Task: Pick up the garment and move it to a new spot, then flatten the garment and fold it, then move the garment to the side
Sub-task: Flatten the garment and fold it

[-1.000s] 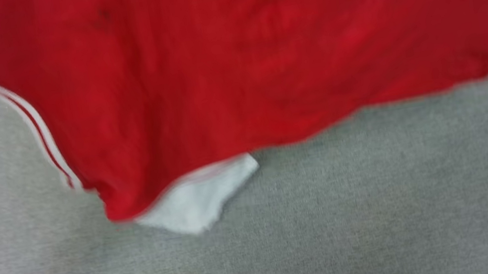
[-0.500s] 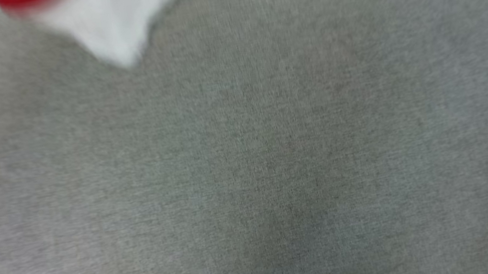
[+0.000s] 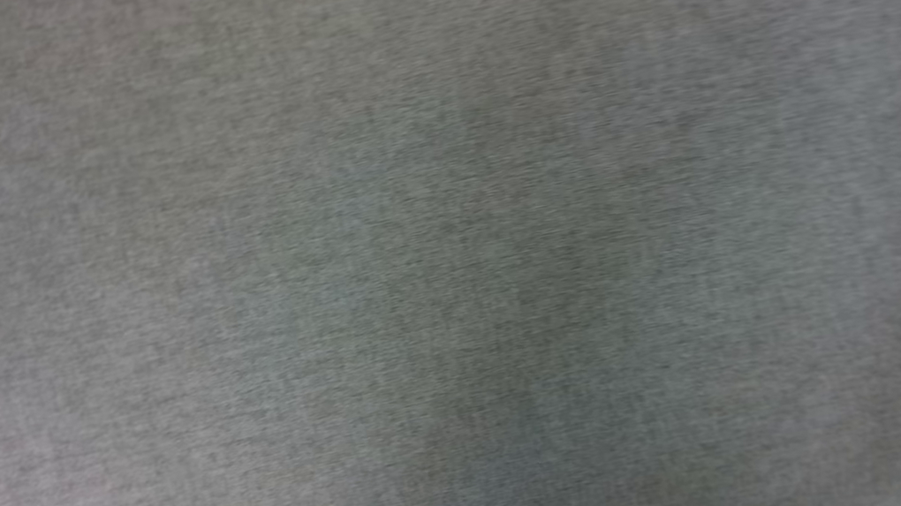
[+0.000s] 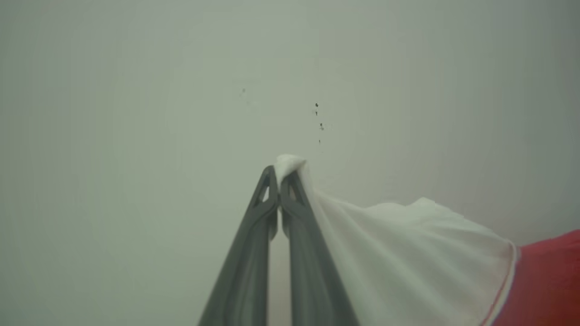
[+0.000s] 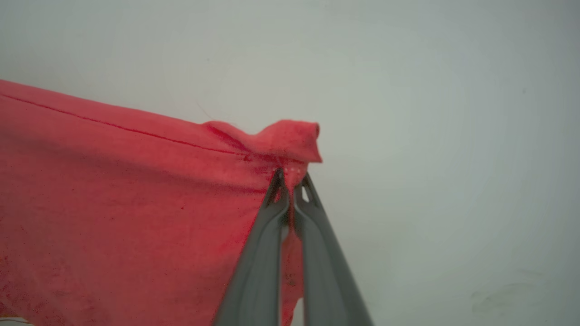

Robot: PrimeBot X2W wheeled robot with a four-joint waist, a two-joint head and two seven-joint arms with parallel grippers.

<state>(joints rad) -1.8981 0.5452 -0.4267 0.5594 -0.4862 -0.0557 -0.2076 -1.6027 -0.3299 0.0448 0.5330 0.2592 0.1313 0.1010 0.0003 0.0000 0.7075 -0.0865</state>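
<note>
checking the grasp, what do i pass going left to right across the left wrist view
pale blank surface → left tool, shut on the sleeve's tip → garment's white sleeve → red body at the right edge

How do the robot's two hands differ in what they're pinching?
The left hand pinches a white part of the shirt; the right hand pinches a red part with a stitched seam. In the left hand's view cloth trails right; in the right hand's, left. Both are shut tight on the shirt.
</note>
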